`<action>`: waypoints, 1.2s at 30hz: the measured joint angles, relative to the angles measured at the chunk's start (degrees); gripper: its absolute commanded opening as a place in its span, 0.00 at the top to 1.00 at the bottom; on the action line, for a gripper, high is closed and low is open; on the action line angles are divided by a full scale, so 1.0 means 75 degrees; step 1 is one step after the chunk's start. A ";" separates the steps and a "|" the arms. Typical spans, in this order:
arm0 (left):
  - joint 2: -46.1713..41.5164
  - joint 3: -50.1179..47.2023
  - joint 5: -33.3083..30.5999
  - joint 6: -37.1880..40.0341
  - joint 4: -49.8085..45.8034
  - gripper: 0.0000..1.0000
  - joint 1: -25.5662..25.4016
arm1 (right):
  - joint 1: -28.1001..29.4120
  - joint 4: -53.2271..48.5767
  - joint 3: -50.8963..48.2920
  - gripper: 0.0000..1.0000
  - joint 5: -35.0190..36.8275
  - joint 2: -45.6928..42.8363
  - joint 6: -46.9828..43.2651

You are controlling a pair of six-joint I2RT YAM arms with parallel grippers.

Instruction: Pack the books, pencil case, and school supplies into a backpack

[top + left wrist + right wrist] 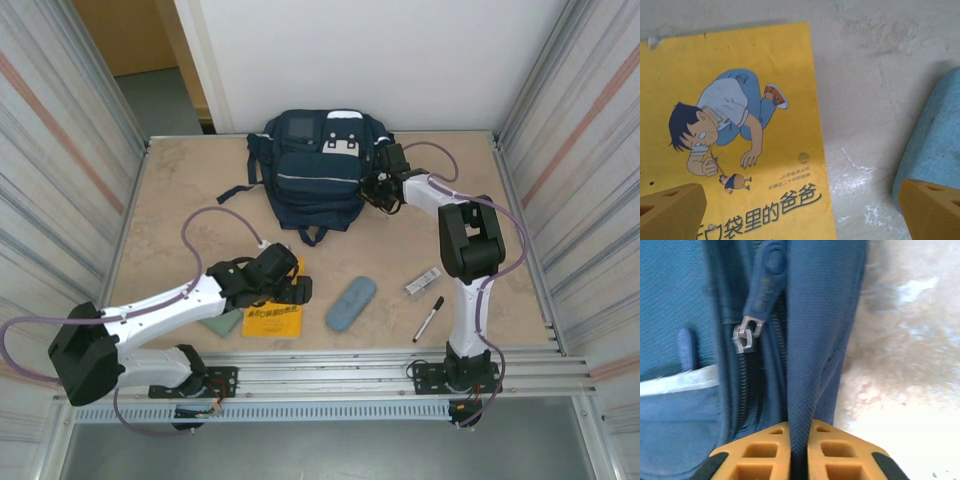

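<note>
Navy-blue backpack (318, 185) lies flat on its back at the upper middle of the overhead view, against the far wall. It looks soft and floppy, so pulling the cloth will likely drag or bunch the whole bag. The zip tab (747, 335) or a firm seam looks a better hold than loose fabric. The right gripper (799, 432) is at the bag's right edge with its jaws pressed together on a thin fold of that cloth, just right of the zip. In the lower left of the overhead view the left gripper (288, 288) hangs over the yellow book (740, 125), jaws spread wide and touching nothing. The book looks thin and light, best taken by an edge. The blue-grey pencil case (351, 303) lies just right of it. The silvery bar (423, 280) and black marker (429, 319) sit further right. The grey-green pad (220, 322) is half hidden under the left arm. I cannot tell whether the main compartment is open.
</note>
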 measured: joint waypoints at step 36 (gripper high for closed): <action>0.3544 0.2308 0.1740 0.1102 0.2186 0.02 0.3238 | 0.2375 0.0055 -0.3844 0.39 0.0746 -0.4572 -0.0318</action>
